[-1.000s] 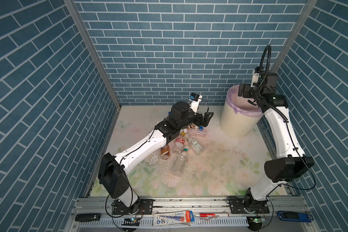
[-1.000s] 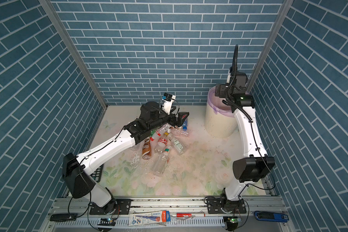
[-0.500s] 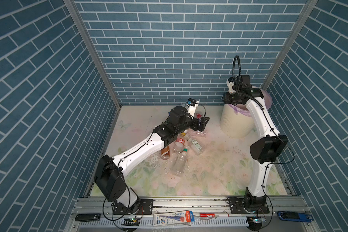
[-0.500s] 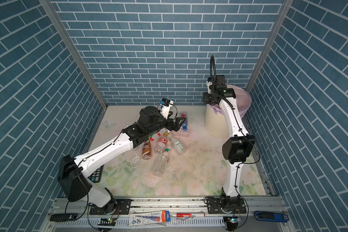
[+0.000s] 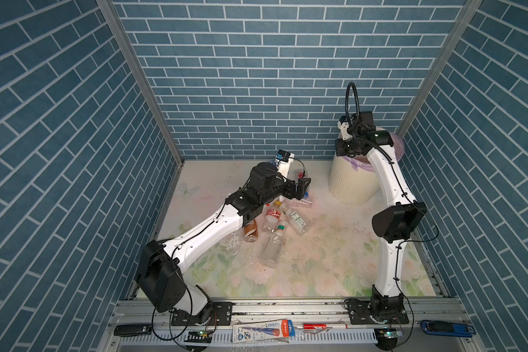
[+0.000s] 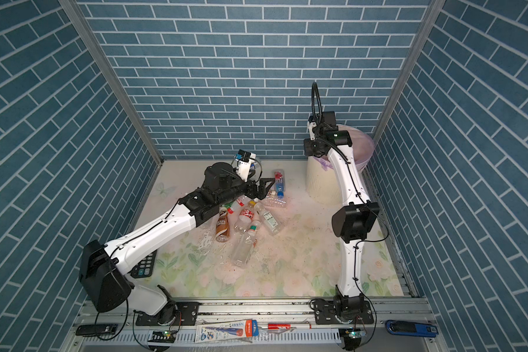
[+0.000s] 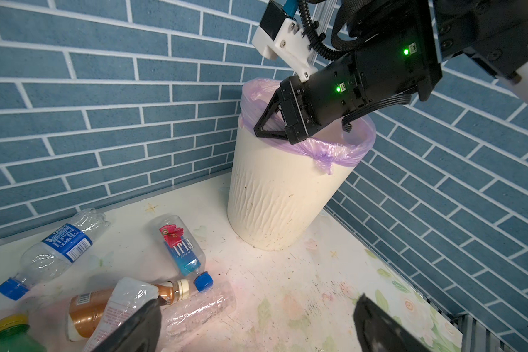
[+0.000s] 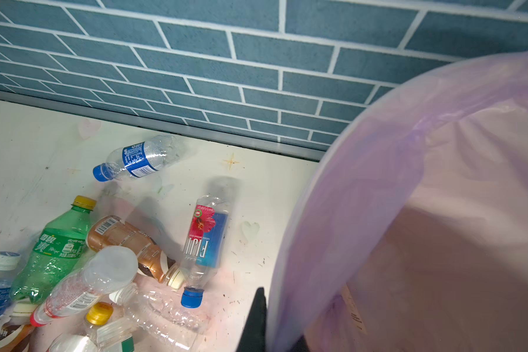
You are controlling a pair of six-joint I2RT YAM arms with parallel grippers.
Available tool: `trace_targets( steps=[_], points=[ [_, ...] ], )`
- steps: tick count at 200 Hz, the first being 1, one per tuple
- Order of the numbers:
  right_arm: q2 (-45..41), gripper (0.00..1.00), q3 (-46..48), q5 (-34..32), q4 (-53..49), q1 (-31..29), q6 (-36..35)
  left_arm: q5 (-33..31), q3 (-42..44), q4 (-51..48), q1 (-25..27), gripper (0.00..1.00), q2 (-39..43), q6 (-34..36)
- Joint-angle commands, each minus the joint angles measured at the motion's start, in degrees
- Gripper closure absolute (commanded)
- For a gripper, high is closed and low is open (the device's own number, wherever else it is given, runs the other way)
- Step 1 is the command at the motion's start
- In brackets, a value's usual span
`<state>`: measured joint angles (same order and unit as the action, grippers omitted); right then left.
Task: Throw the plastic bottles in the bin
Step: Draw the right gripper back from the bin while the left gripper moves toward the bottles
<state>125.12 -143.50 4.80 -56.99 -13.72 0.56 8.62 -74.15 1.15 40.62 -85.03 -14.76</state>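
Bright even light, soft shadows, wide-angle bending at edges; the bin point(image 8: 367, 183) blurs close up.

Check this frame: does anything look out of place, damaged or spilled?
A black calculator lies near the base of the left arm, partly hidden by it, the only non-bottle on the mat. The clear unlabelled bottle beside the Fiji bottle looks crumpled.
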Motion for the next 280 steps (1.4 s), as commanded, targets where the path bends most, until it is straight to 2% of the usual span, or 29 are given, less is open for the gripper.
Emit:
trace_targets(
  steps=[1,30,57,86,109,144,158,172,215,243,264,280],
  points=[
    [3.57,0.95,-3.84,4.12,0.63,-1.42,-0.47,-0.27,1.15,0.43,-1.04,0.01,1.95,-1.01],
    [4.34,0.96,-6.08,4.74,1.26,-3.34,-0.06,-1.46,2.07,-1.83,-2.75,0.01,3.00,-3.70],
    [3.67,0.95,-5.44,6.43,1.35,-4.62,1.57,-7.03,2.99,-6.42,-3.91,0.01,5.02,-4.45],
    [3.73,0.89,-4.19,5.11,0.90,-5.11,1.99,-10.20,4.05,-10.62,-6.10,0.01,6.68,-7.42],
    [3.00,0.77,-3.14,4.26,1.03,-5.08,2.62,-10.86,4.19,-13.73,-7.02,0.01,7.53,-8.52],
    [1.08,0.46,-2.86,3.90,1.71,-5.13,3.24,-12.17,4.38,-17.84,-7.26,0.01,8.83,-8.97],
    [0.91,0.38,-2.87,3.83,2.05,-5.14,3.47,-12.57,4.34,-19.07,-7.31,0.01,9.26,-9.14],
    [-2.10,0.26,-2.91,3.73,2.21,-5.18,3.95,-12.86,4.19,-20.46,-7.49,0.01,9.50,-9.36],
    [-8.99,0.01,-0.37,2.01,3.47,-6.63,2.89,-16.08,4.23,-25.67,-8.91,0.01,10.50,-11.45],
    [-15.17,0.01,5.09,-1.32,6.05,-9.92,0.54,-20.43,3.86,-31.36,-11.30,0.01,10.58,-13.89],
    [-20.64,0.01,13.55,0.71,10.52,-13.15,-0.47,-18.39,4.28,-34.74,-14.88,0.01,10.13,-13.77],
    [-25.69,0.01,24.16,3.98,17.26,-16.05,-1.69,-12.21,6.52,-34.25,-19.74,0.01,9.31,-13.81]
  ],
)
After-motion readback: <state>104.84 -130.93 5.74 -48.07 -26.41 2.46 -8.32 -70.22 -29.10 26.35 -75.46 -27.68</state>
